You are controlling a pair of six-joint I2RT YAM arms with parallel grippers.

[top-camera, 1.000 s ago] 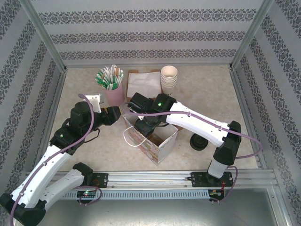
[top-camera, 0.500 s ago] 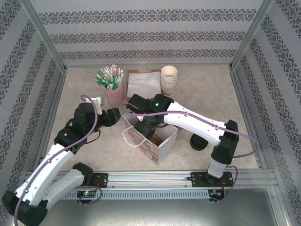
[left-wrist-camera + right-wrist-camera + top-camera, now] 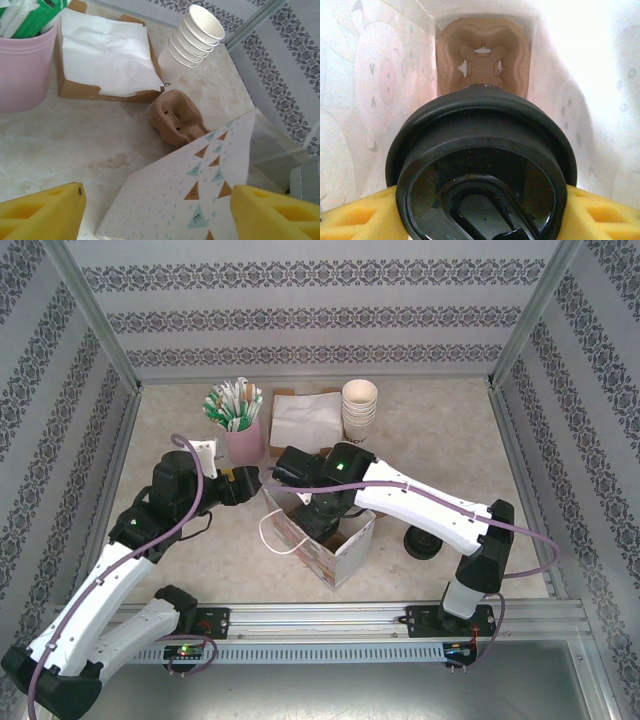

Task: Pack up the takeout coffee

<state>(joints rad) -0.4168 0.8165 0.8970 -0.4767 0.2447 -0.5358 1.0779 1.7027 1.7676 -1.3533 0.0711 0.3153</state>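
The takeout coffee, seen from above as a round black lid, hangs inside the patterned paper bag. My right gripper is shut on it, a yellow pad pressed to each side. Below the cup, a brown cardboard carrier lies on the bag's floor. In the top view the right gripper reaches down into the bag's open mouth. My left gripper stands open at the bag's back left corner, its yellow fingers wide apart, with the bag's printed wall between them, untouched.
A pink cup of sticks, a box of white napkins and a stack of cream paper cups stand at the back. Brown carriers lie behind the bag. Black lids sit right of it.
The left gripper's jaws have spread wider. The right arm has moved a little sideways in the bag with the cup.
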